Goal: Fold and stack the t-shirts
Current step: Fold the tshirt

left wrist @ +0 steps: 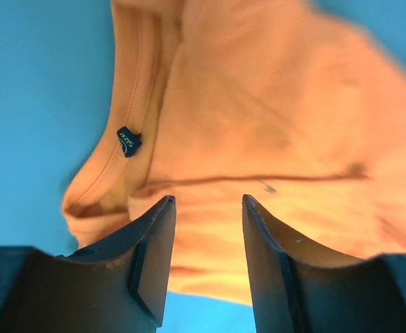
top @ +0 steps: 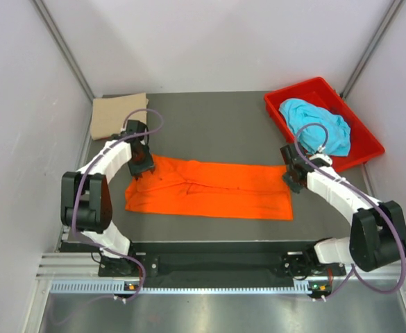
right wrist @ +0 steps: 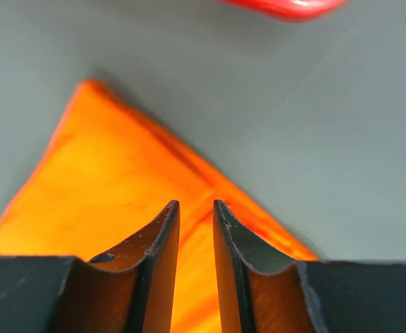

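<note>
Skew is the danger: the left claw (left wrist: pixel 207 202), spread and pinching nothing, hangs over the collar end of the orange shirt (top: pixel 209 189), which lies flat on the bench (top: pixel 216 118), stretched from under this claw across to the right claw (right wrist: pixel 196 205). That one, only narrowly parted above the shirt's corner, seems to hold nothing either. Closing from here, either could catch one layer only, or miss the edge.

The left arm (top: pixel 105 161) and right arm (top: pixel 336 191) are basically twins: white shells over chunky black joints, a thin purple cable (top: pixel 85 177) looping along each, and dark curved fingers (left wrist: pixel 150 257) with some scuffs.
</note>
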`<move>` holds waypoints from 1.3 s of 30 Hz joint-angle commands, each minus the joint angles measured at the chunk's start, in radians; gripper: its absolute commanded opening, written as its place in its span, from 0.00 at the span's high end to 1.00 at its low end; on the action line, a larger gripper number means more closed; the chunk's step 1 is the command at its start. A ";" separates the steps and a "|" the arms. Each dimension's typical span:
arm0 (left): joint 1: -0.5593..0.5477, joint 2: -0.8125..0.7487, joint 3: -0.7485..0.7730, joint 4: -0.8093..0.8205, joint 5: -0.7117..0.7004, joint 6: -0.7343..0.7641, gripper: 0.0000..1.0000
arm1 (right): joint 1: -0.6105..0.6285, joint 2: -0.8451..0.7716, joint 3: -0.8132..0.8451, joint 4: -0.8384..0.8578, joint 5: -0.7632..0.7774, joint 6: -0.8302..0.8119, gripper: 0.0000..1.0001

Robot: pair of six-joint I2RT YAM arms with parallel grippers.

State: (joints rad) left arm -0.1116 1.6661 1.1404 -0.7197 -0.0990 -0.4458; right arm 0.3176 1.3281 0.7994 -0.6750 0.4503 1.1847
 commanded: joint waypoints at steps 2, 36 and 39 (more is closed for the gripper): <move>-0.003 -0.103 0.084 -0.038 0.036 0.004 0.51 | 0.024 -0.037 0.054 0.054 -0.057 -0.039 0.73; 0.348 -0.313 -0.338 0.233 0.321 -0.129 0.56 | 0.534 0.706 0.749 0.542 -0.707 -0.701 0.56; 0.345 -0.283 -0.344 0.243 0.315 -0.146 0.56 | 0.534 0.666 0.712 0.552 -0.690 -0.701 0.56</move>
State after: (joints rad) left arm 0.2359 1.3777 0.8097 -0.5472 0.2035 -0.5587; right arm 0.8536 2.0731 1.5375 -0.1574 -0.2626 0.4725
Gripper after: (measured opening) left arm 0.440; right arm 0.441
